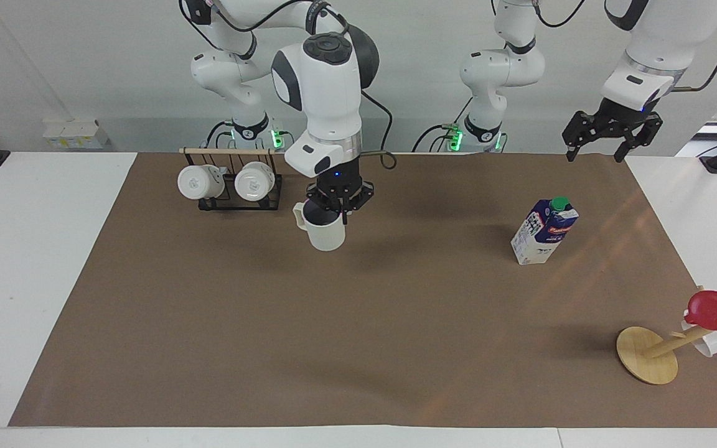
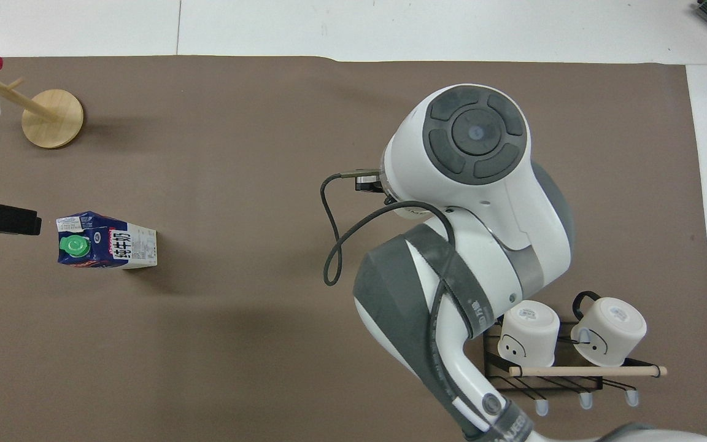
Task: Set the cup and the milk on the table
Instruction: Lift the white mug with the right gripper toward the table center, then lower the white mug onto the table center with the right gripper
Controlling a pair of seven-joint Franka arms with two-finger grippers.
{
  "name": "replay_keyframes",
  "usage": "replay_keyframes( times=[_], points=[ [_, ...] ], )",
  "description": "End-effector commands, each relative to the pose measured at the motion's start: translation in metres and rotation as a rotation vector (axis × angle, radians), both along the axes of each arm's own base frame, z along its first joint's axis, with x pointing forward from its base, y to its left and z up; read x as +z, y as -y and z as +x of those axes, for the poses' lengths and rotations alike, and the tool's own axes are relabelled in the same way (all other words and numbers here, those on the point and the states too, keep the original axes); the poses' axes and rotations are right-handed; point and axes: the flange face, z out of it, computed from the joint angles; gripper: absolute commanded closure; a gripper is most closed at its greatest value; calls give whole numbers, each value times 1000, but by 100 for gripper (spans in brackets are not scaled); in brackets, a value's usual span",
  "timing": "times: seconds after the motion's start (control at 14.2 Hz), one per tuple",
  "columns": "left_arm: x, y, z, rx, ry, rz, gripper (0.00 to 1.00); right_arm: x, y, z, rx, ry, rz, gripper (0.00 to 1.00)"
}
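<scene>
Two pincers show: the right pincer (image 1: 337, 206) grips the off-white cup (image 1: 322, 229) by its rim, lifted over the brown-covered surface (image 1: 358, 348) beside a mug rack (image 1: 234, 186). Milk carton (image 1: 544, 231) stands upright toward the left arm's end. Left pincer (image 1: 610, 138) hangs open, waiting.

desk (image 1: 35, 261): white top, brown paper sheet (image 1: 358, 348) over most of it
milk (image 1: 544, 231): upright on sheet, left arm's end
mug rack (image 1: 234, 186): on sheet, right arm's end, near robots
wooden stand (image 1: 646, 355): round base on sheet, left arm's end, farther from the robots than milk
</scene>
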Motion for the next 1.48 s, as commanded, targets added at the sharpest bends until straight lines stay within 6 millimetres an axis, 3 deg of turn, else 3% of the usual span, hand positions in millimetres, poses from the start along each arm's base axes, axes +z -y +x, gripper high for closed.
replay_keyframes(
  times=[0.0,0.28,0.49,0.63,0.84,1.06,1.41],
  points=[
    [7,0,-3,-1,-5,22,0,7,-17,1,9,-3,-4,100],
    [7,0,-3,-1,-5,22,0,-17,-76,1,28,-9,2,100],
    [7,0,-3,-1,-5,22,0,-37,-115,-14,85,-21,-4,100],
    [7,0,-3,-1,-5,22,0,-64,-144,-27,129,-41,-26,100],
    [7,0,-3,-1,-5,22,0,-82,-179,-51,190,-44,-56,100],
    [7,0,-3,-1,-5,22,0,-105,-197,-54,206,-36,-21,100],
    [7,0,-3,-1,-5,22,0,-126,-205,-53,218,-24,-18,100]
  ],
)
